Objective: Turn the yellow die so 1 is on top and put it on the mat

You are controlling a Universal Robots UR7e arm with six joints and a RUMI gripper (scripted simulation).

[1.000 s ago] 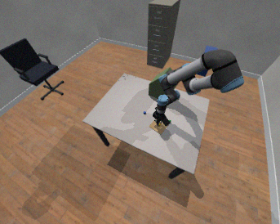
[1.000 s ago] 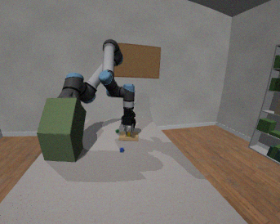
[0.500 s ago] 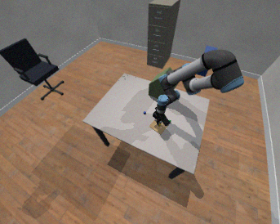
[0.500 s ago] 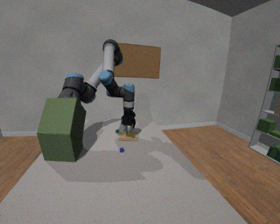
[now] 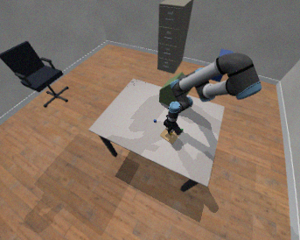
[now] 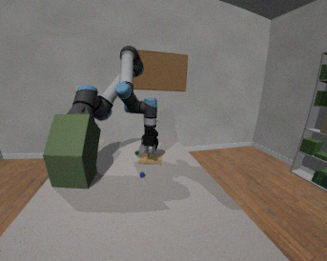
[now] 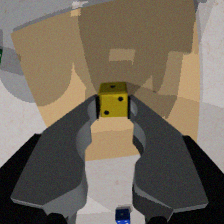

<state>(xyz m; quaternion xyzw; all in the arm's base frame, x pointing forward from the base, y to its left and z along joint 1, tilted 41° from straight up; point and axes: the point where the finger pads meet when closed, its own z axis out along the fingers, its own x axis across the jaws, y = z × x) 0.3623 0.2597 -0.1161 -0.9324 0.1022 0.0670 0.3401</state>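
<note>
The yellow die [image 7: 114, 104] [image 6: 150, 156] is over the tan mat [image 7: 50, 50] [image 5: 168, 139] [image 6: 157, 162], well inside its edges; it looks flat. Its top face shows 2 and the side face toward the wrist camera shows 1. My gripper [image 7: 113, 97] [image 5: 170, 131] [image 6: 150, 155] points down and is shut on the yellow die, one fingertip against each side. The blue die [image 7: 122, 216] [image 5: 155, 121] [image 6: 142, 174] lies on the table off the mat. The green die [image 7: 0, 55] [image 5: 181, 130] [image 6: 136, 152] is off the mat's other side, mostly cut off in the wrist view.
A large green block [image 5: 166, 94] [image 6: 68, 157] stands on the white table [image 5: 117, 116] [image 6: 132, 219] near the arm's base. My arm reaches over the table above the mat. A chair, a filing cabinet and shelves stand away from the table.
</note>
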